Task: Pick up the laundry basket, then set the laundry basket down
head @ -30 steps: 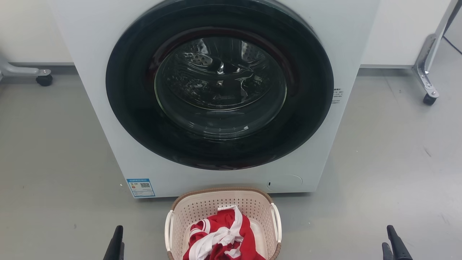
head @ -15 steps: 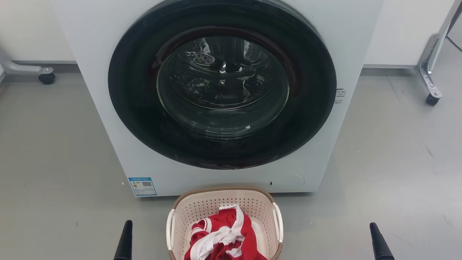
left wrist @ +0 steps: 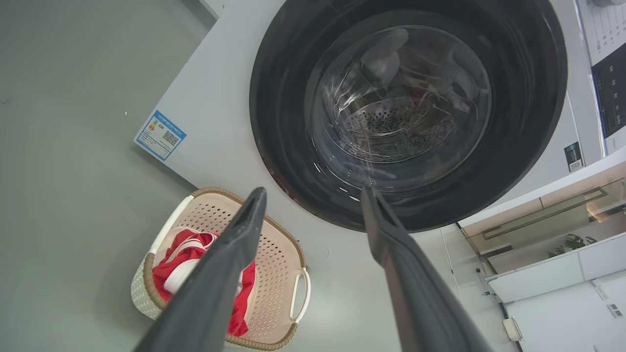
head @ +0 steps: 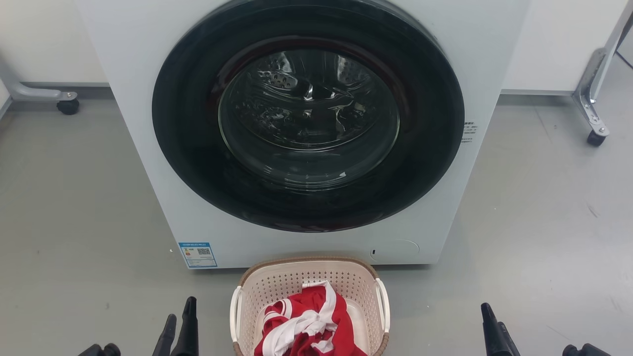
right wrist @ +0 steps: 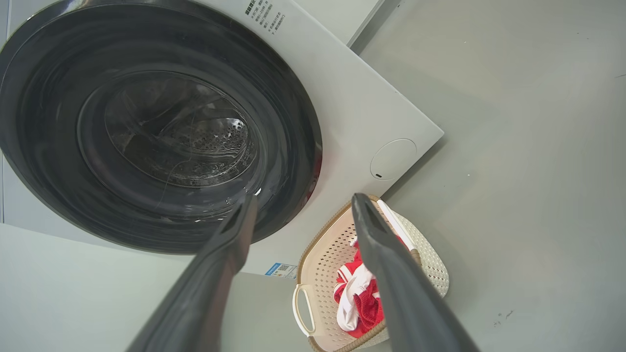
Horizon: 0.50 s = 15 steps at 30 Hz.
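Laundry basket (head: 277, 284): stands on the grey floor (head: 74, 222) just in front of the washing machine (head: 148, 148), at the head view's bottom centre. I cannot tell whether its far rim touches the machine.
Contents: a red and white garment (head: 309, 326) lies bunched inside and covers much of the bottom.
Handles: 2 white handles, the left handle (head: 235, 316) and the right handle (head: 383, 311).
Left gripper (head: 181, 307): beside the basket's left handle and apart from it, jaws wide and empty.
Right gripper (head: 493, 314): farther off on the basket's right, jaws wide and empty.
In the way: the machine's dark round door (head: 309, 116) rises right behind the basket; bare floor lies between each handle and its gripper.
Around: blue sticker (head: 198, 254), round hatch (head: 395, 247), 2 castered legs at the far sides.
Hidden: the bottom edge of the head view cuts off the basket's near end, and the contents behind the door glass are hard to make out.
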Tool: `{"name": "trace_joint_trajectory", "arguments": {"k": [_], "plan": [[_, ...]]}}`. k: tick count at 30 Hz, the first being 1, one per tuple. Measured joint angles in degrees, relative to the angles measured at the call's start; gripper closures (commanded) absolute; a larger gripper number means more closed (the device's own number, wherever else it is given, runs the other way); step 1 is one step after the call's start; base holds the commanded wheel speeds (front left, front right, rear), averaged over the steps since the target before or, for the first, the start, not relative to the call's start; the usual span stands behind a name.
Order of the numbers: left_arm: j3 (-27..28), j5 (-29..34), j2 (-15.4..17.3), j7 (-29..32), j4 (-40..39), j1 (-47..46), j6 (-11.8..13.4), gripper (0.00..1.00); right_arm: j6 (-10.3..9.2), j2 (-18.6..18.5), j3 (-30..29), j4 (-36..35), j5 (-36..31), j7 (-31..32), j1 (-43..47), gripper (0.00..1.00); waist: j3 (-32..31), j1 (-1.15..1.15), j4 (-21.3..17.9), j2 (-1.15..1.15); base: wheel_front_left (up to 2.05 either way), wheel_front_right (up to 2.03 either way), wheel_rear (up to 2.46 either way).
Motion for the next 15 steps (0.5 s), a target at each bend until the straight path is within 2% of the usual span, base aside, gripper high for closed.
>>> {"name": "trace_joint_trajectory", "arguments": {"k": [5, 15], "plan": [[-2.64, 7.73, 1.90, -0.90, -0.21, 0.00, 0.60, 0.00, -0.94, -0.20, 1.66, -0.18, -4.78, -1.04, -0.12, 0.00, -0.14, 0.00, 0.07, 0.00, 0.00, 0.00, 0.00], [-5.09, 18.63, 2.97, -3.08, -0.86, 0.51, 2.32, 0.00, -2.46, -0.98, 4.72, -0.74, -15.15, -3.05, -0.08, 0.00, -0.49, 0.00, 0.20, 0.00, 0.00, 0.00, 0.00]]}}
